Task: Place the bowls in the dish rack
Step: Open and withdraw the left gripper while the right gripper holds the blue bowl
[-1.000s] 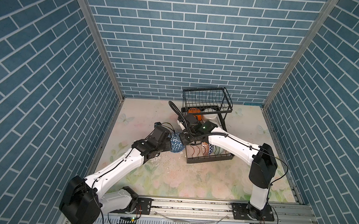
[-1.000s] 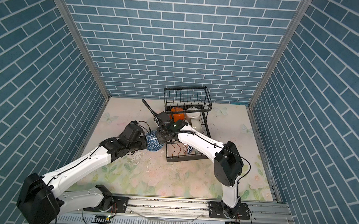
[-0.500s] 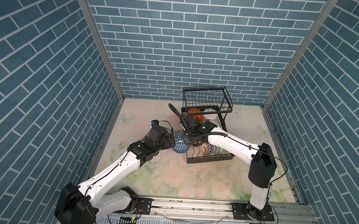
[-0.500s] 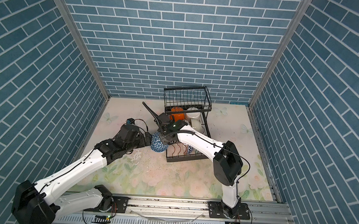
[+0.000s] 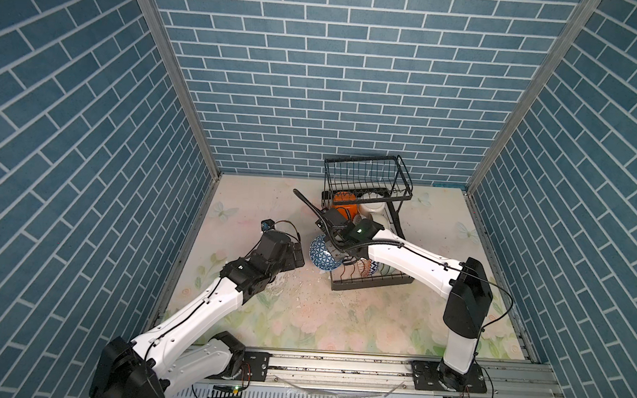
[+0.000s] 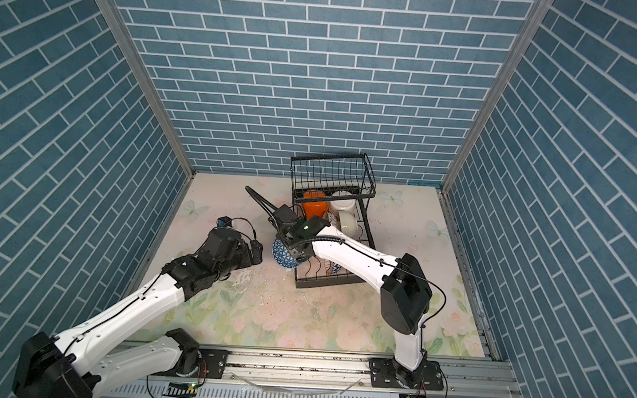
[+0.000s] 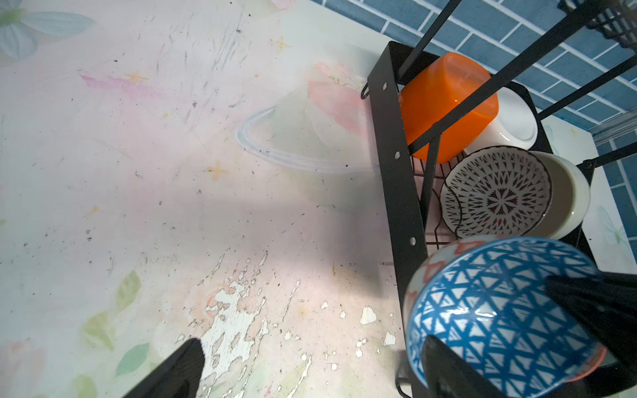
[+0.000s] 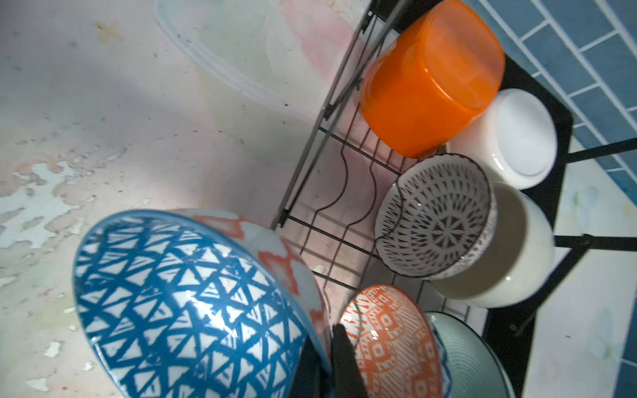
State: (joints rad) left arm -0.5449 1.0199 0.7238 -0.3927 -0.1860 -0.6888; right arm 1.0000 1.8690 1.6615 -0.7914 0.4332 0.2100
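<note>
Right wrist view: right gripper [image 8: 324,358] pinches the blue patterned bowl [image 8: 186,303] at the dish rack [image 8: 344,193] edge; seven bowls racked. Left gripper [image 5: 298,253] spread, empty.

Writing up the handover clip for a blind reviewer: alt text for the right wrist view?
The right gripper pinches the rim of a blue triangle-patterned bowl, held on edge beside the black dish rack. The rack already holds an orange bowl, a white bowl, a dark-patterned bowl, a cream bowl, an orange-patterned bowl, a blue zigzag bowl and a pale green bowl.

Paired high views; wrist views close on dish rack [image 7: 400,179].
</note>
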